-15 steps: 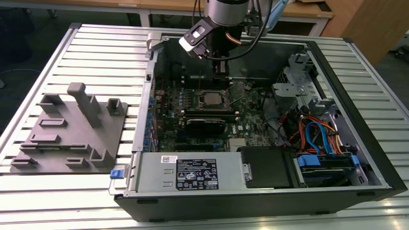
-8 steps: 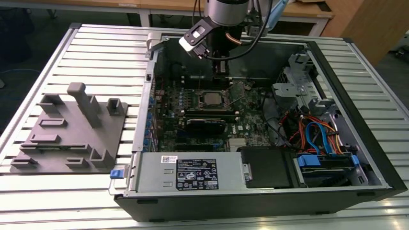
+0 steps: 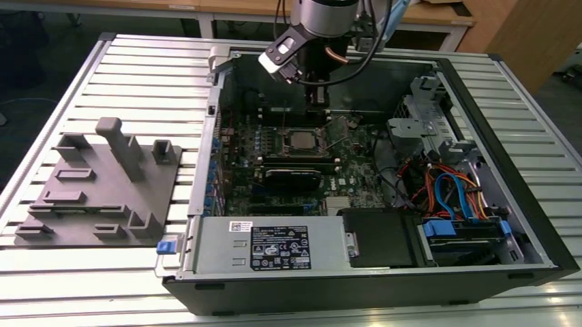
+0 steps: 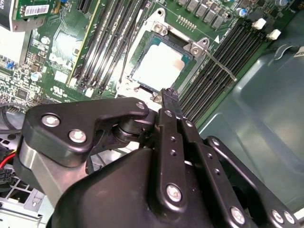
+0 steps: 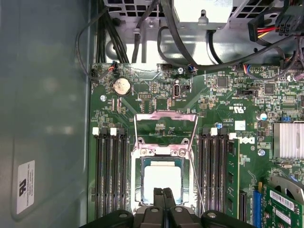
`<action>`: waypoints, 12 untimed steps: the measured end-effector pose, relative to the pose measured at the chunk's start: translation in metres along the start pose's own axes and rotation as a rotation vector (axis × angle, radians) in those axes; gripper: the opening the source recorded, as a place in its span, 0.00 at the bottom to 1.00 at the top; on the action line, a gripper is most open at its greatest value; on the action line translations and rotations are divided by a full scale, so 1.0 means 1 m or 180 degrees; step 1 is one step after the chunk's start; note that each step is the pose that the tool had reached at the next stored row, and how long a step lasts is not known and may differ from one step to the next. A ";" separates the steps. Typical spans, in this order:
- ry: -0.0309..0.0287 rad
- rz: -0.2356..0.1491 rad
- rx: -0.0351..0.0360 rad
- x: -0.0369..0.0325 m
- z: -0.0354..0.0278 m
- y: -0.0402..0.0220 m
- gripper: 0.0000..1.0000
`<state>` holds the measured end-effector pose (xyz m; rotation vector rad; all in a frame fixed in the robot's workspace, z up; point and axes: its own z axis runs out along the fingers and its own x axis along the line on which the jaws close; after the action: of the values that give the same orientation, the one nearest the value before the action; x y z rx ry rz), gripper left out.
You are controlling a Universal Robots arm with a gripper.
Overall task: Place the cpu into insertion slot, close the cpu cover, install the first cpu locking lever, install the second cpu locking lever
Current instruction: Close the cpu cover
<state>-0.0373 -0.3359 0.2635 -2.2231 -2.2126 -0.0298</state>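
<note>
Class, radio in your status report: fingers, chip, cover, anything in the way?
Fingers shut, empty, at the chip's edge. Chip lying in socket. Cover open. Nothing blocking.

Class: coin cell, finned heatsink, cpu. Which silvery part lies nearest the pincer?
The cpu, in the socket right at the pincer; coin cell and heatsink lie farther off.

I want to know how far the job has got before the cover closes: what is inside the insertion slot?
The cpu lies in the insertion slot, silvery top up. The gripper hides one edge of it. The contacts beneath cannot be seen.
</note>
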 end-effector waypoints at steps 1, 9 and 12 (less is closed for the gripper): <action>0.0000 0.0000 0.0000 0.0000 0.0000 0.0000 0.10; 0.0000 0.0000 0.0000 0.0001 -0.0017 0.0002 0.10; 0.0000 0.0000 0.0000 0.0001 -0.0017 0.0002 0.10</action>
<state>-0.0371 -0.3358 0.2653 -2.2231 -2.2126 -0.0297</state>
